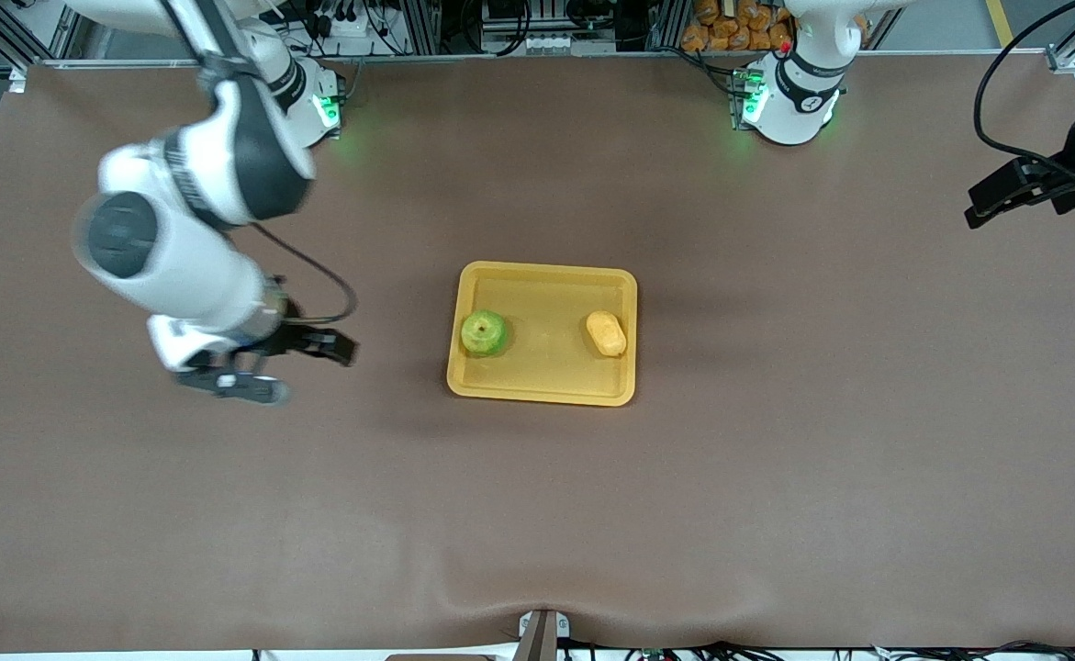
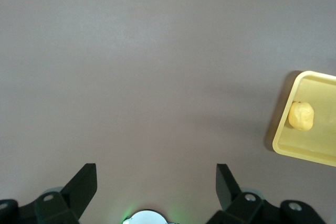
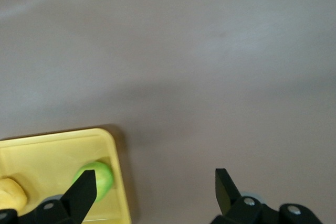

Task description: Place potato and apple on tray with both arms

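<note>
I see the left tool (image 1: pixel 991 204), fingers apart, cut off at the tabletop (image 1: pixel 776 477) edge; the right tool (image 1: pixel 294 367), fingers apart, hovers beside the tray (image 1: pixel 546 275) holding apple (image 1: pixel 484 332) and potato (image 1: pixel 606 332).

No text, label, brand, number or sign can be read in any of the views.
</note>
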Robot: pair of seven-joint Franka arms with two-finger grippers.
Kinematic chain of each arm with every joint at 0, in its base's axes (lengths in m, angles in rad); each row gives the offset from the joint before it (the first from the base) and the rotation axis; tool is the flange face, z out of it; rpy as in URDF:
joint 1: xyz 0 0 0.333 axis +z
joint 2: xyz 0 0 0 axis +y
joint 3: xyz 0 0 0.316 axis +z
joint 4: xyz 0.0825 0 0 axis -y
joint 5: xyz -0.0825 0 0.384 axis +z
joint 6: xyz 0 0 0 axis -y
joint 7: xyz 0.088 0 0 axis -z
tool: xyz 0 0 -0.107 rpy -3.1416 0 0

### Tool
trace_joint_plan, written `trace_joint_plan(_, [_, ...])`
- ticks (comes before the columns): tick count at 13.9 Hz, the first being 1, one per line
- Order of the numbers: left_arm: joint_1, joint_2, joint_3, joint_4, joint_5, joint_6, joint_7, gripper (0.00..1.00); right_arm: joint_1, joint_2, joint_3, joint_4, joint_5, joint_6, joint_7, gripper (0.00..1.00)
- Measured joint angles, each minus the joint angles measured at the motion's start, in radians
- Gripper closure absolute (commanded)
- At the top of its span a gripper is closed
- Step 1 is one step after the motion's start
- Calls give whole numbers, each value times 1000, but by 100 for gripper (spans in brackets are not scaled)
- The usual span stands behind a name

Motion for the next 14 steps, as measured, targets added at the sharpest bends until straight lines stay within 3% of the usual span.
trace_joint_plan(2, [-56, -17, 54, -19, 0, 1, 13, 0, -73, -68, 0, -6, 0, -36, -46, 0])
trace_joint_plan(8, [-65, -57, 62, -56, 0, 1, 66, 0, -285, -226, -3, -18, -6, -178, -291, 0])
trace_joint_plan(11, [-65, -57, 62, -64, 0, 2, 66, 0, -301, -290, 0, -19, -78, -245, -321, 0])
trace_joint_plan(14, [-65, -67, 62, -64, 0, 1, 66, 0, -301, -327, 1, -22, -94, -306, -346, 0])
